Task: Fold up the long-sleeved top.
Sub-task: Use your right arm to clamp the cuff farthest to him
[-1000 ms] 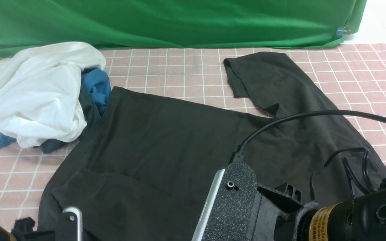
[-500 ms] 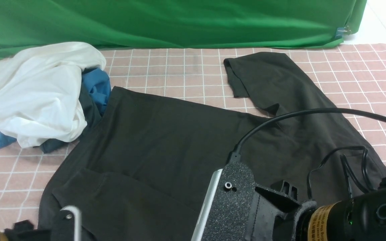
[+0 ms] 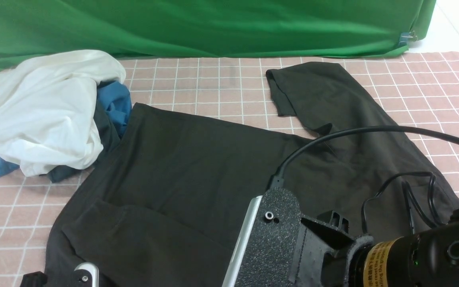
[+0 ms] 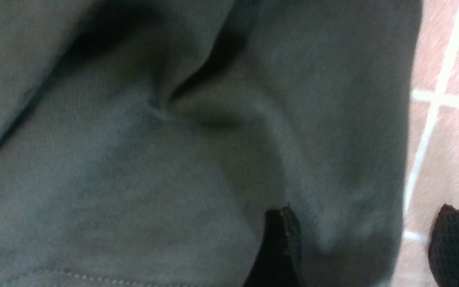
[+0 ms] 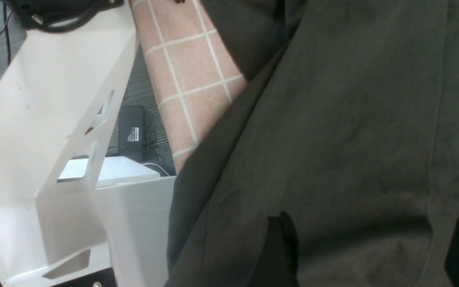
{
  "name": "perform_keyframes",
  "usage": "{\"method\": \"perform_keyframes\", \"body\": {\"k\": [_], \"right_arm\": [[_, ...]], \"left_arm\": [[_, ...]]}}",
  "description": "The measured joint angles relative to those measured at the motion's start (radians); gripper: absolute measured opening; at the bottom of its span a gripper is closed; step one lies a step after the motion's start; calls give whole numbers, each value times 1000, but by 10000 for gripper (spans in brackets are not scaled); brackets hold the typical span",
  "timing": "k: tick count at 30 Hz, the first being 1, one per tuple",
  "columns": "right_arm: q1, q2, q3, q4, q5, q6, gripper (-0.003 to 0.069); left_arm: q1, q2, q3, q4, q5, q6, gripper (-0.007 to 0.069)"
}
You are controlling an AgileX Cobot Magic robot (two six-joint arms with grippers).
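Long-sleeved top [image 4: 173,159] fills most of the frame, creased, with a stitched hem [image 4: 94,277] showing. Left tool [image 4: 367,245] has fingertips [image 4: 277,247] well apart, straddling the garment's edge beside the pink checked bench cover [image 4: 444,59].

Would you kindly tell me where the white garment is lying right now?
In the front view, the white garment lies bunched at the far left, partly covering a blue cloth, just left of the long-sleeved top.
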Motion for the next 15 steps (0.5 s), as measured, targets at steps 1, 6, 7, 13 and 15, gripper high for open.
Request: {"method": "perform_keyframes", "body": {"k": [1,6,7,13,15], "right_arm": [[0,0,0,0,-2,0,547],[0,0,0,0,-34,8,547],[0,0,0,0,-37,8,547],[0,0,0,0,-42,13,547],[0,0,0,0,-42,15,547]], "left_arm": [[0,0,0,4,-3,0,474],[0,0,3,110,-42,-90,293],[0,0,3,113,-45,-91,273],[0,0,4,128,-63,-108,45],[0,0,4,128,-56,-110,38]]}}
